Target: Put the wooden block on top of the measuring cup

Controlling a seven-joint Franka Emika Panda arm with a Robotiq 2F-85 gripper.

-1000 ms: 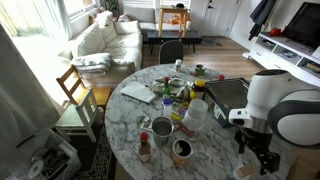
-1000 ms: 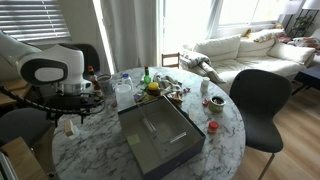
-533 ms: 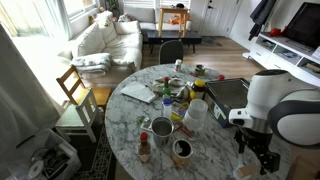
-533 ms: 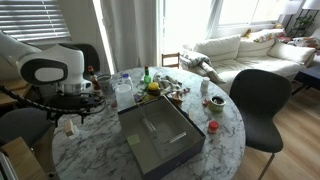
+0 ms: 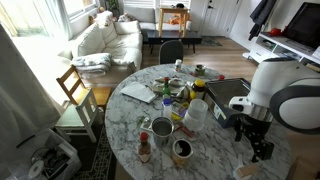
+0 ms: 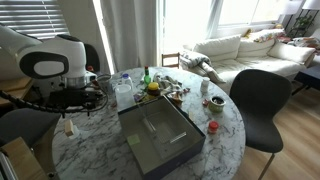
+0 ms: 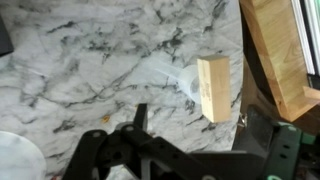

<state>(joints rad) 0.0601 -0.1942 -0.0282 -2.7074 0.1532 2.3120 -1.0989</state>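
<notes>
The wooden block (image 7: 213, 88) lies across the top of the measuring cup (image 7: 186, 82) at the near edge of the table (image 7: 90, 50). The step now, I judge, is a straight lift clear (a sideways brush could knock the block off its small perch). The gripper (image 7: 193, 122) hangs just above, fingers spread wide, holding nothing and seemingly clear of both.

wooden block (image 7: 213, 88) atop measuring cup (image 7: 186, 82), near table (image 7: 90, 60) edge
</notes>
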